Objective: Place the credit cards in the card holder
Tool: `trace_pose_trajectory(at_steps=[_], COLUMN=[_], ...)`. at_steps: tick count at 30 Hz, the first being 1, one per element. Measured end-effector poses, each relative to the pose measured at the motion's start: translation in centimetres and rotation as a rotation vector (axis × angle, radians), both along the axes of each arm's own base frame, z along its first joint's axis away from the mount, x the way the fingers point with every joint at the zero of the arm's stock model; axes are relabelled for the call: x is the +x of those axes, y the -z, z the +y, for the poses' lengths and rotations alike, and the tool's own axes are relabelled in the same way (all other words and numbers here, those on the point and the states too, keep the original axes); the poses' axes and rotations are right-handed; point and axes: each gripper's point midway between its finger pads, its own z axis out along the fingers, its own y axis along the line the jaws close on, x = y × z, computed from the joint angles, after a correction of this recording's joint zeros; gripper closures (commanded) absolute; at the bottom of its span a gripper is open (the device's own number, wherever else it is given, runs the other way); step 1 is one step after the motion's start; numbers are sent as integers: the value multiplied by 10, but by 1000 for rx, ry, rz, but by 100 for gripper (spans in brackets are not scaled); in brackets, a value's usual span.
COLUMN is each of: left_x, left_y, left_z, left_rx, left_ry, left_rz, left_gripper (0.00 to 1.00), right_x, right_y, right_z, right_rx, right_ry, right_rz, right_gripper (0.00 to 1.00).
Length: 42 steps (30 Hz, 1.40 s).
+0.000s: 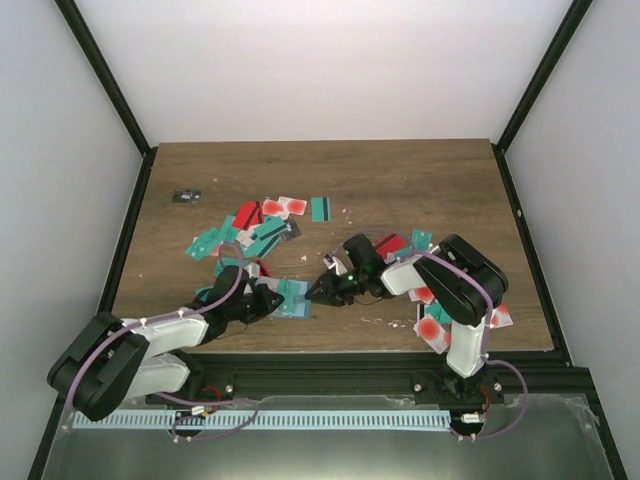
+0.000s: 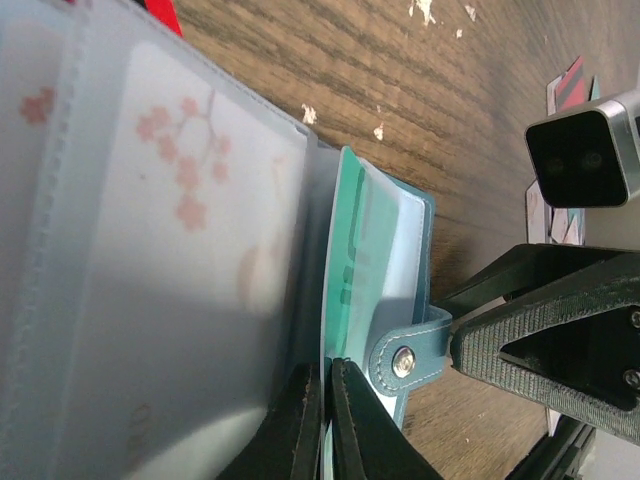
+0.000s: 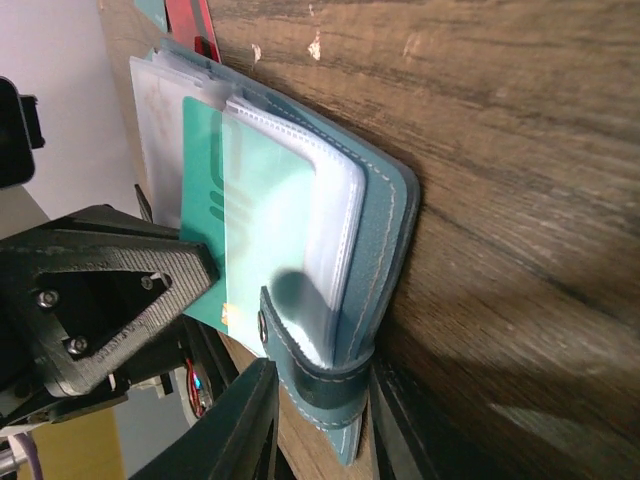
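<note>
On the wooden table (image 1: 420,180), the open teal card holder (image 1: 293,297) lies at the middle of the near edge. My left gripper (image 2: 320,420) pinches its clear sleeve (image 2: 200,250); my right gripper (image 3: 320,420) is part open beside its snap strap (image 3: 310,370). A teal credit card (image 3: 205,190) sits half-pocketed.

No lettering, number or brand can be read in any view. The teal card (image 3: 205,190) partly inside the card holder (image 3: 385,230) bears only darker bars (too blurred to pass for letters). The holder's clear sleeve (image 2: 190,200) carries pink blossom prints, and the white cards (image 1: 284,207) show red circles
</note>
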Motion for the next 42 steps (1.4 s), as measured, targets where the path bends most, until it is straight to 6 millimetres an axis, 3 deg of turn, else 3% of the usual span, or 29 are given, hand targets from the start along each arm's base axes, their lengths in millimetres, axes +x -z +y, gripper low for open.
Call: trace_pose_trajectory(at_steps=[6,10,15,21,28,32,36,42], left_x=[-4,-7,-4,-8,-3,7,6,7], left_y=[5,7,-5,-12,-19,-24,-3,9], left_z=[-5,-5,-2,6,11,6,5,-2], left_rx=[7,33,106,189,291,330,382,381], left_ry=[-9,3,21,50,95,137,186,230], left_rz=[19,35,24,32,36,6,45,70], left_gripper=[86,70,52,40,44,58,73,79], right_x=[0,0,0,1,4,5,5,5], right_y=[-1,0,0,0,-1,-1,-1,0], right_z=[2,1,1,1,1,0,0,-1], right_rx=[16,13,7,-9,-38,-47,-51,-59], right_ry=[13,17,14,5,-1,0,2,5], right_rz=[26,29,20,14,2,1,2,9], right_gripper=[72,72,72,72,72,72,76,76])
